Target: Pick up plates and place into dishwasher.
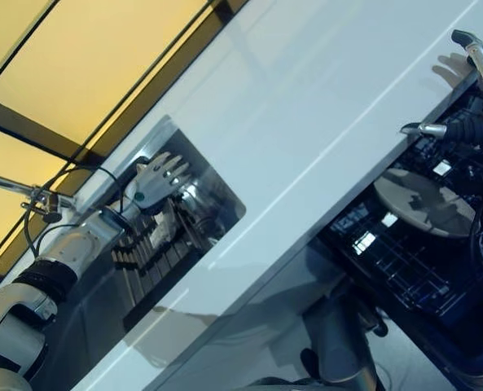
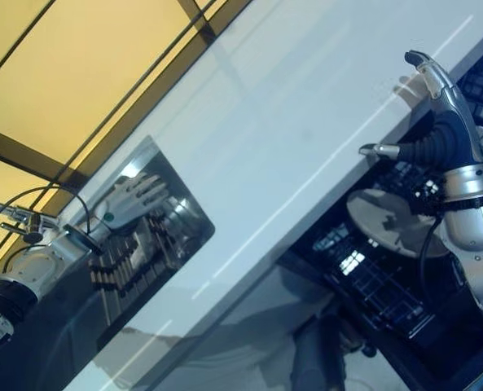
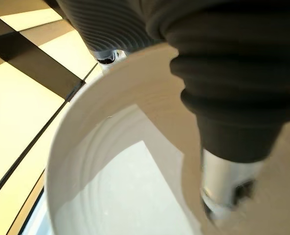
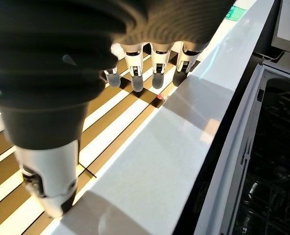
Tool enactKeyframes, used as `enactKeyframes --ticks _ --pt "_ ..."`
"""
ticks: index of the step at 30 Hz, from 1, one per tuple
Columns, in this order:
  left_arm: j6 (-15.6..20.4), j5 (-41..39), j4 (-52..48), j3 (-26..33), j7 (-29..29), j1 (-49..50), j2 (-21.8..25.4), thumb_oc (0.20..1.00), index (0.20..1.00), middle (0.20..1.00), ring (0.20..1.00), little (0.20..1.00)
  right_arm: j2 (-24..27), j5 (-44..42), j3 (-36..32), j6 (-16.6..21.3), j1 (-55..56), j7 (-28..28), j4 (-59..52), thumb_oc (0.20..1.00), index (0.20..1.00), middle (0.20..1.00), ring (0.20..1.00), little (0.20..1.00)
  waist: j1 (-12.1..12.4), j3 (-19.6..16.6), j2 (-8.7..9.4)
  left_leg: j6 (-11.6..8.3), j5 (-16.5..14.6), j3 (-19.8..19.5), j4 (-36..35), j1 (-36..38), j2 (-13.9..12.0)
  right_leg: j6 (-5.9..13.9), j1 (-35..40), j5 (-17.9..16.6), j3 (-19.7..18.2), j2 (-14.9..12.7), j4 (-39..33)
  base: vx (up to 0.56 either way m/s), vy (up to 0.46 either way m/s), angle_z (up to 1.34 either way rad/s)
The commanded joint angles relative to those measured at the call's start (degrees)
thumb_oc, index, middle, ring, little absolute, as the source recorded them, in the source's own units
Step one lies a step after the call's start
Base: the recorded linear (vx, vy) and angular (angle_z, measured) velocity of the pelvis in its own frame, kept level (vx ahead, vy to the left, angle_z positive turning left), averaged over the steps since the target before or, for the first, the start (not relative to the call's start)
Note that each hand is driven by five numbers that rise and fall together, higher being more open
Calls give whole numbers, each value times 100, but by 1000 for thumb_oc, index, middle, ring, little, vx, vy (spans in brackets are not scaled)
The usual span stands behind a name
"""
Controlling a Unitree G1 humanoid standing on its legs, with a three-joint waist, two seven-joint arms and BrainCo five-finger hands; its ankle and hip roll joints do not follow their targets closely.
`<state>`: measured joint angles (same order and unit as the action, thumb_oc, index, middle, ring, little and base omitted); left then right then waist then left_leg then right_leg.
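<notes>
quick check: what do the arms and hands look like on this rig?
Silver-grey arm shells. The left hand and the right hand have silver fingers with dark tips, with a dark ribbed cover over the palm side of the hand and the thumb.

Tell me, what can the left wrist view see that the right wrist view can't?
Left wrist view: a white plate very close, just past the left hand. Right wrist view: the right hand with straight fingers above the white counter, and the dark dishwasher rack beside it. Both: a hand's dark ribbed cover up close, with yellow panels behind.
</notes>
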<state>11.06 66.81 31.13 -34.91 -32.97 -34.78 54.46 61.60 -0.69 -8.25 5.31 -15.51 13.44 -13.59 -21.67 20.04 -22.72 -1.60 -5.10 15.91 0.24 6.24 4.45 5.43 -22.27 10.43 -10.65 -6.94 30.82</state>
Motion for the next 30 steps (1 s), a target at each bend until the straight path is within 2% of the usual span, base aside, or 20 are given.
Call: enactKeyframes --ticks 1,10,20,23,26,30 --pt "93 79 822 44 28 -36 -141 200 200 200 200 200 106 -65 -60 -403 299 -68 1 1000 1000 1000 1000 1000 -273 -114 63 -8 24 -160 489 -456 132 -18 815 -366 164 72 -1486 0 0 0" --pt "325 77 993 138 -167 100 -189 200 200 200 200 200 68 -29 -300 -441 410 -289 -112 1000 1000 1000 1000 1000 -298 -77 21 -7 62 -202 485 -428 154 -67 870 -367 171 52 -1483 1 5 -2" --pt "484 -115 745 428 -271 431 -143 200 200 200 200 200 -193 122 -617 -409 795 -498 -214 1000 1000 1000 1000 1000 -90 -409 35 4 80 -294 336 -221 153 -55 1293 -435 328 -6 -1784 0 3 1" --pt "409 -375 632 594 -268 564 -105 200 200 200 200 200 -290 169 -753 -341 969 -465 -204 1000 1000 1000 1000 1000 1 -564 99 16 60 -354 276 -121 156 -37 1499 -430 403 -26 -1914 -12 6 10" --pt "236 -846 598 800 -328 726 -77 200 200 200 200 200 -353 123 -924 -294 1107 -201 -164 1000 1000 1000 1000 1000 91 -704 186 20 40 -421 213 -20 139 -21 1686 -434 482 -28 -2051 -57 -5 16" --pt "-2 -1369 343 1289 -499 1202 77 200 200 200 200 200 -428 40 -1286 -103 1377 -9 -82 1000 1000 1000 1000 1000 261 -915 340 22 -8 -514 157 69 100 7 1893 -471 553 -3 -2271 -72 -13 9"
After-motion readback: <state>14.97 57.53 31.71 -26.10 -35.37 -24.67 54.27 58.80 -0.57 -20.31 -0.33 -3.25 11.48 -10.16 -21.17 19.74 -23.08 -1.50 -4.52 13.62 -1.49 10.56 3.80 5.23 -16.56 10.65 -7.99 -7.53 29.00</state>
